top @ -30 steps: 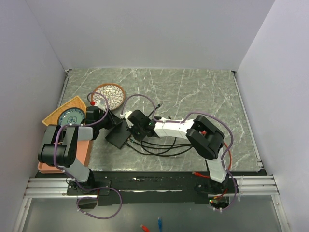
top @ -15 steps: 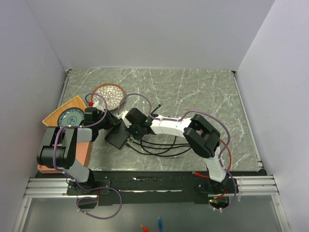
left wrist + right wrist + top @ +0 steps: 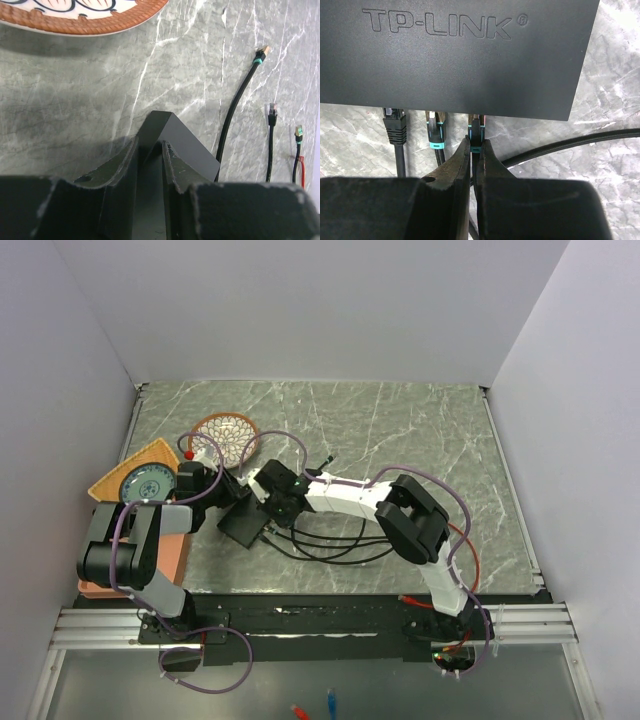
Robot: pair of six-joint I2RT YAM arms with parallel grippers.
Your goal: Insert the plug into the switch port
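The switch (image 3: 455,55) is a flat matte-black box marked TP-LINK, lying left of the table's centre (image 3: 243,520). My right gripper (image 3: 475,146) is shut on the teal-banded plug (image 3: 476,131), whose tip meets the switch's socket edge. To its left a black plug (image 3: 394,122) and another teal-banded plug (image 3: 436,134) sit in ports. In the top view the right gripper (image 3: 270,508) is at the switch's right side. My left gripper (image 3: 150,148) is clamped on a corner of the switch (image 3: 176,142), at its far left (image 3: 224,498).
A round patterned dish (image 3: 225,436) lies just beyond the left gripper, its rim (image 3: 75,22) close in the wrist view. An orange tray (image 3: 118,480) and a salmon tray (image 3: 172,548) fill the left edge. Black cables (image 3: 330,545) loop toward the near edge. Loose plug ends (image 3: 260,53) lie beside the switch.
The right arm has turned a little, its gripper staying at the switch's socket edge. The left gripper and the switch stay where they were.
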